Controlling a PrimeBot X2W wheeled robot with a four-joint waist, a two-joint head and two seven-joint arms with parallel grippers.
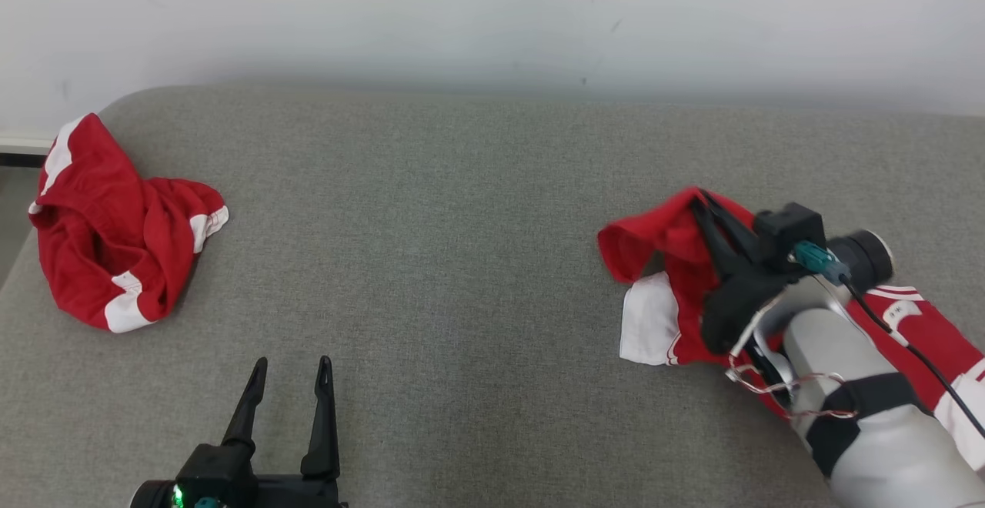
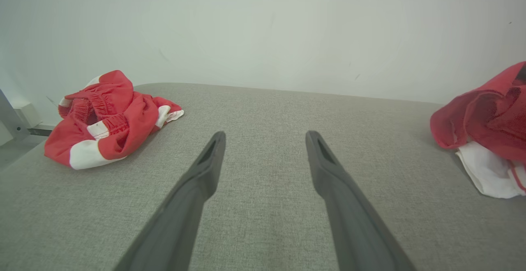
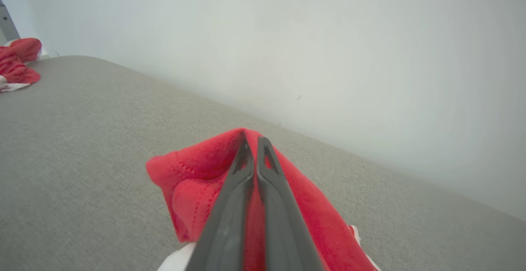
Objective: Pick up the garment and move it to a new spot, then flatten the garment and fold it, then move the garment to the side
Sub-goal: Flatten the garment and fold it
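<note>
on the padded surface [image 1: 462,262], garment [image 1: 654,242] at right, other garment [image 1: 115,246] at left.

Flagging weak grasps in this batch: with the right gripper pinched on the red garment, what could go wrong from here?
The right gripper is shut on just a raised fold of the garment, near its tips; the fold may slip out on lifting. The rest lies under the right forearm and could snag. The left gripper is open and apart, giving no support.

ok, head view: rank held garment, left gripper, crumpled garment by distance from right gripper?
1. held garment: clamped in the right gripper, right side.
2. left gripper: lower left.
3. crumpled garment: far left.
</note>
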